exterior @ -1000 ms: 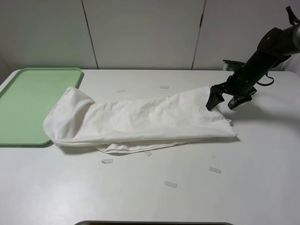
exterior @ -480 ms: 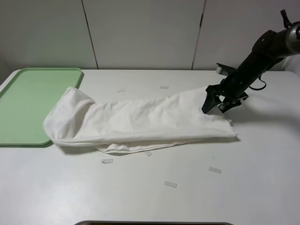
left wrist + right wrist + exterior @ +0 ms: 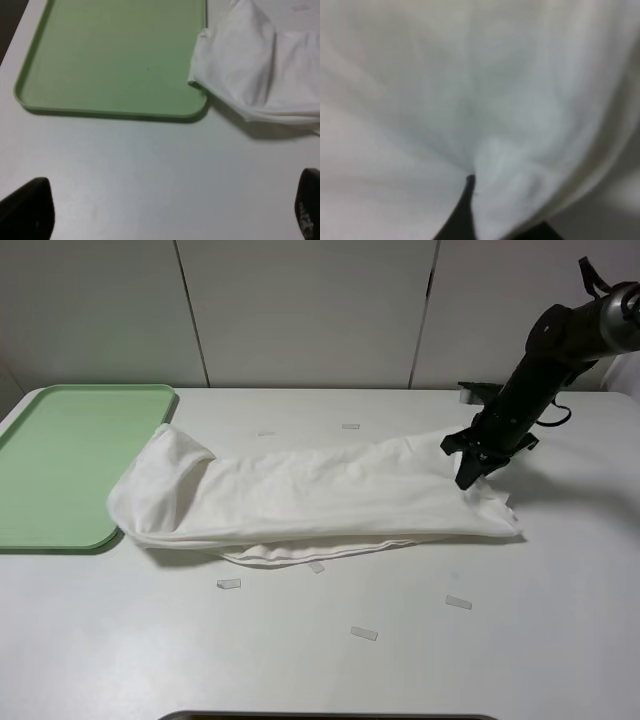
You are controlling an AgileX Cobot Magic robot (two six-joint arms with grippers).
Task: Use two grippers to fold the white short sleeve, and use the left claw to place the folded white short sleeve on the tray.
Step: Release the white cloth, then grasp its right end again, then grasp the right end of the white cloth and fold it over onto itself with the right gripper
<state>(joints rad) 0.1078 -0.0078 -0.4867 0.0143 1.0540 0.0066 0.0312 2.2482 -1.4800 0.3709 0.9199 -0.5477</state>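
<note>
Right end effector (image 3: 467, 480) pinches white short sleeve (image 3: 300, 495) edge

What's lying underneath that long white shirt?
The white short sleeve lies on the table; one end overlaps the tray rim. A tape strip peeks out in front. Anything else beneath is covered.

In the high view the left edge is cutting off the tray (image 3: 60, 440), and the shirt (image 3: 320, 500) is covering part of its right rim. The shirt's top layer is hiding the folds beneath. The right gripper (image 3: 468, 475) is burying its tips in cloth at the shirt's right end, and its wrist view is showing only blurred white fabric around a dark sliver. The left gripper (image 3: 168, 207) is showing just two cropped dark fingertips (image 3: 27, 210). A dark object (image 3: 330, 716) at the table's near edge is too cut off to identify.
</note>
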